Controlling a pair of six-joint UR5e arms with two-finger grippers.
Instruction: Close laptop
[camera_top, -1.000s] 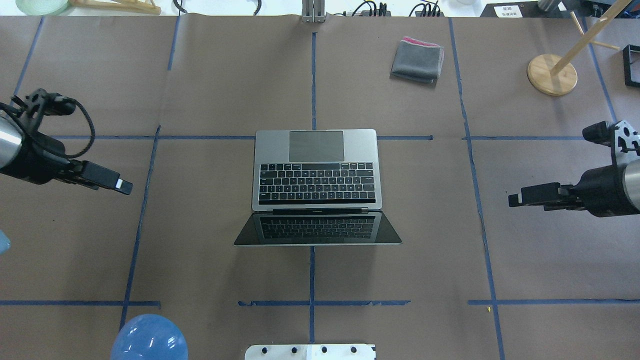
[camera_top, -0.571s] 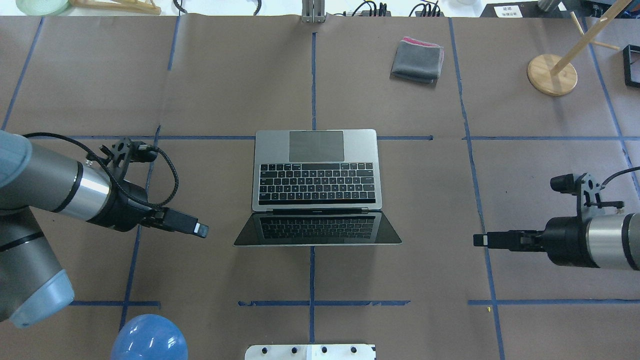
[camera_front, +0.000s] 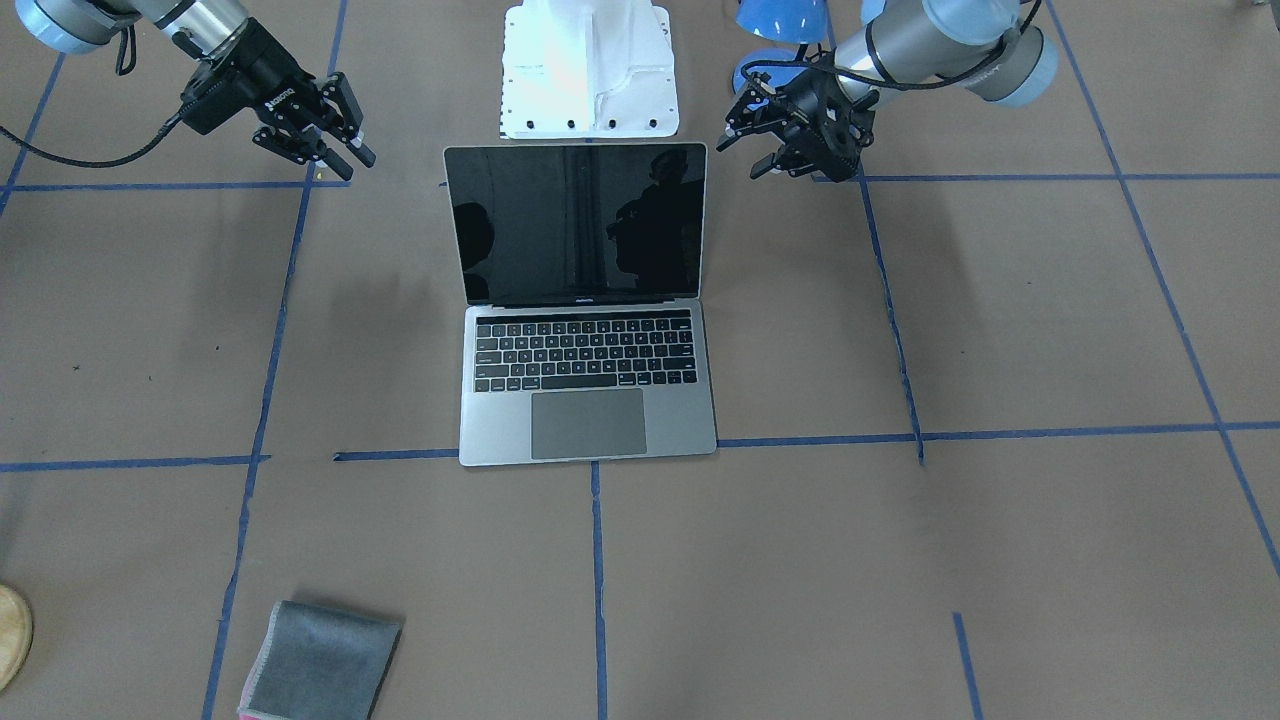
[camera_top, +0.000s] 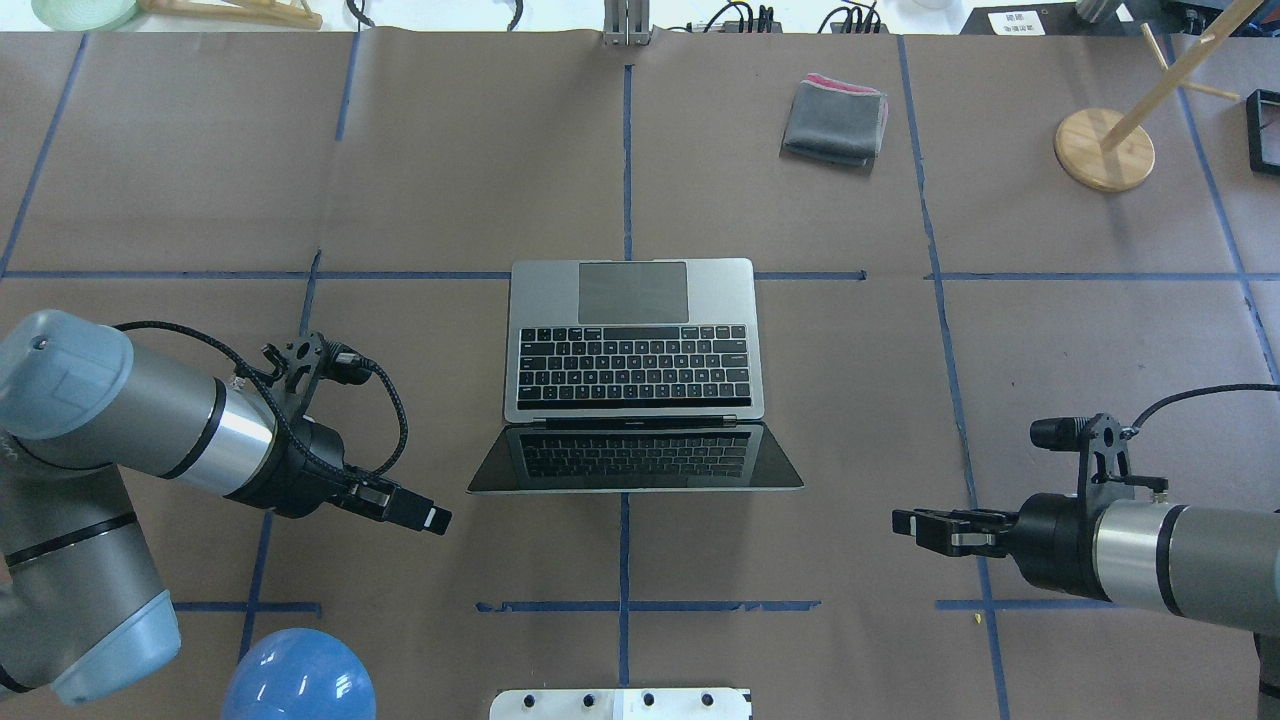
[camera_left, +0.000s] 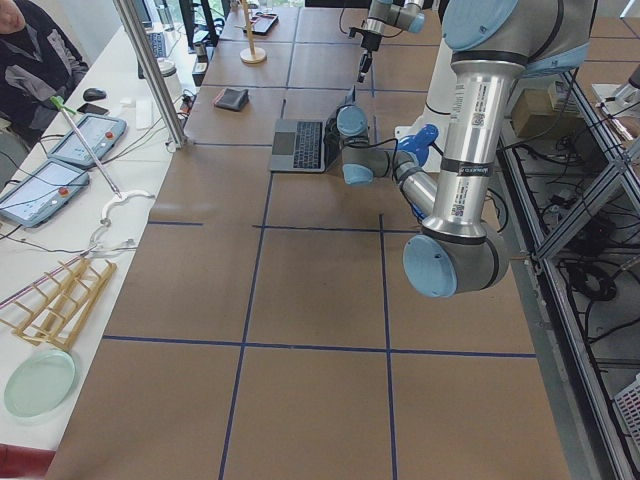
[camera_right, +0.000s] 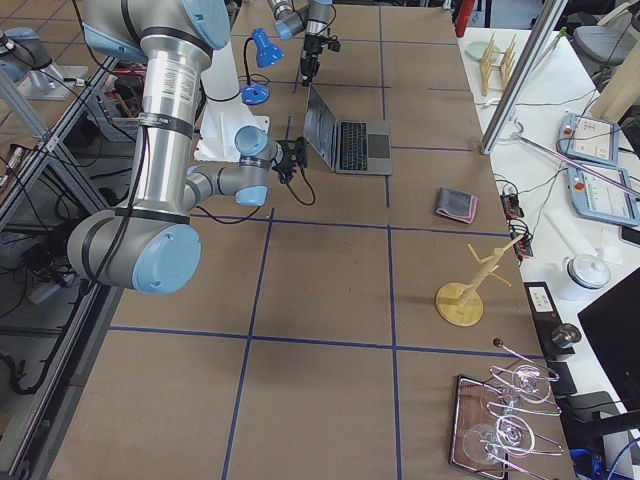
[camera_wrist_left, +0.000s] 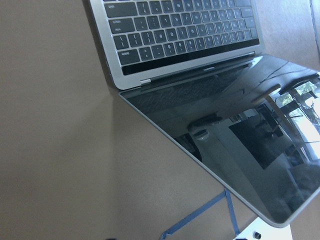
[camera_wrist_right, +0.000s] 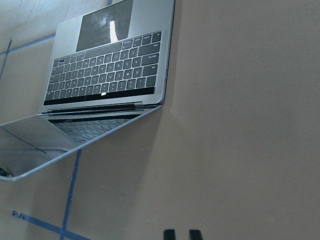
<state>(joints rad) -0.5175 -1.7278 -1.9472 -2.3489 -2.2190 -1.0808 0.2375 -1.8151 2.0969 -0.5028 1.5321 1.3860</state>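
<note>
The laptop (camera_top: 630, 340) lies open in the middle of the table, a slim grey metal body with black keys, and its glossy black screen (camera_front: 578, 220) leans back toward my base. My left gripper (camera_top: 435, 520) hovers left of the screen's near corner and holds nothing; its fingers are partly open. It also shows in the front view (camera_front: 765, 160). My right gripper (camera_top: 900, 522) hovers right of the screen, apart from it and empty. Its fingertips (camera_wrist_right: 169, 233) show a narrow gap.
A folded grey cloth (camera_top: 835, 120) lies at the far right. A wooden stand (camera_top: 1105, 148) is further right. A blue lamp shade (camera_top: 298, 675) and my white base plate (camera_top: 620, 703) sit at the near edge.
Both arms have swung inward and toward my base. The left gripper now sits near the screen's left corner, and the right one has come nearer the screen's right side. The laptop has not moved.
</note>
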